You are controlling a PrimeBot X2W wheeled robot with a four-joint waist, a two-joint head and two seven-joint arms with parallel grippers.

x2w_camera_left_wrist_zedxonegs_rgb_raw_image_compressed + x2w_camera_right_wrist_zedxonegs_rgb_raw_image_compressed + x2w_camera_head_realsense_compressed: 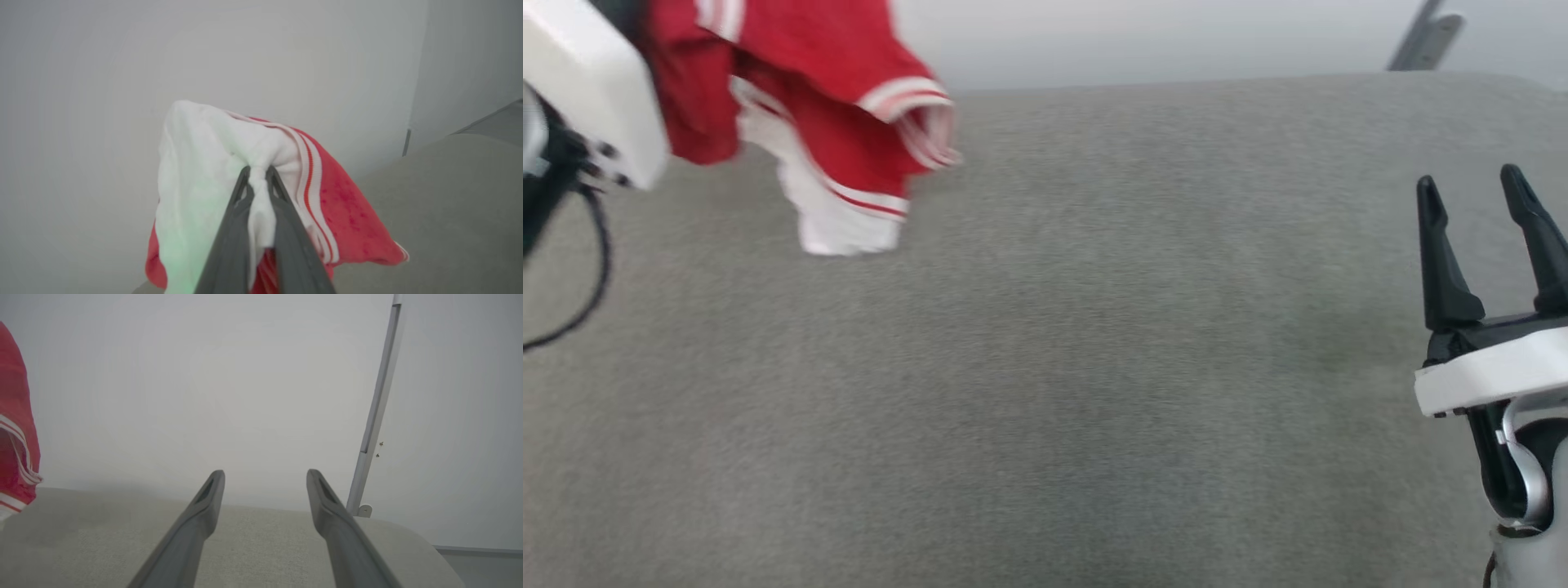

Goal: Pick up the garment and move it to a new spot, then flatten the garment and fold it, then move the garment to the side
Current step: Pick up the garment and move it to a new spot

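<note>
Left wrist view shows left end effector [258, 169] pinching garment [196, 171]; right end effector [265, 477] spread.

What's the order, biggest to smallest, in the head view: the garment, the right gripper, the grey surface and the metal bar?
1. grey surface
2. garment
3. right gripper, enlarged by being close to the camera
4. metal bar

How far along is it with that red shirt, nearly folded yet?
Early days. Done: the shirt is picked up, pinched in the left gripper and hanging bunched above the grey surface. In hand: moving it to a new spot. To do: laying it down, flattening, folding, setting aside. The right gripper is open and empty.
</note>
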